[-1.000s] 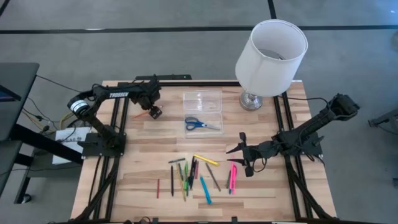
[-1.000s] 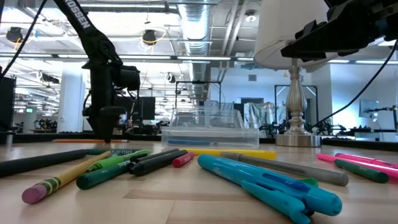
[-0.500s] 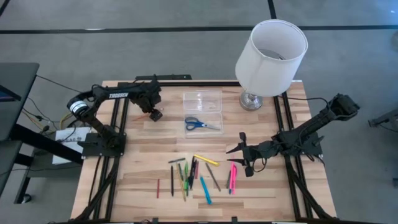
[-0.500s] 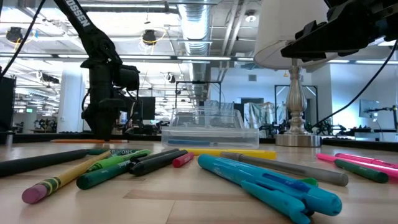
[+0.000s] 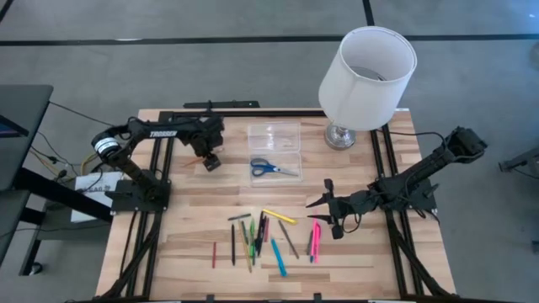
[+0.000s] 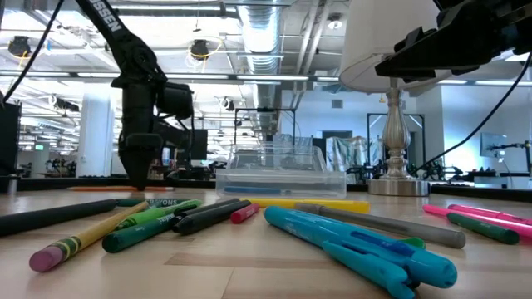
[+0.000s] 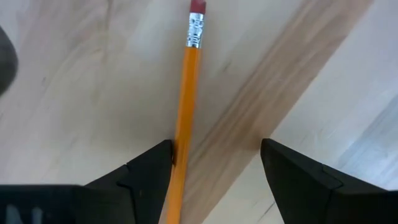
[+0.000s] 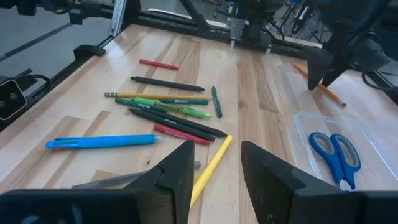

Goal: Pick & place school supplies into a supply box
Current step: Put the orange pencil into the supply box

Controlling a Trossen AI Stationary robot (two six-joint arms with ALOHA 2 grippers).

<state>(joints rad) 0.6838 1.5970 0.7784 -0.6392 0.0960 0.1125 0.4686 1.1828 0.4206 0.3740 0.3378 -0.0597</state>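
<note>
We see the left gripper low over the far-left part of the worktop, just left of the box. Its fingers are spread open, pointing down at an orange pencil. In the left wrist view the pencil lies on the wood right against one finger's inner edge, eraser end pointing away; nothing gripped. In the right wrist view the same pencil lies flat, just beside that gripper.

The box is clear, sits at the far middle of the worktop, just left of the lamp base. Blue-handled scissors lie in its near part; we also see them through the wall in the right wrist view.

The right gripper hangs above the right-middle of the worktop, fingers apart, empty. Just below and in front of it is the loose pile near the front edge: yellow pencil, black pens, green markers, blue pen, grey pen, red pencil at the left end, pink markers at the right end. All lie flat on the wood, well apart from the box.

In the low view, the left gripper comes down near the worktop behind the pile, left of the box.
</note>
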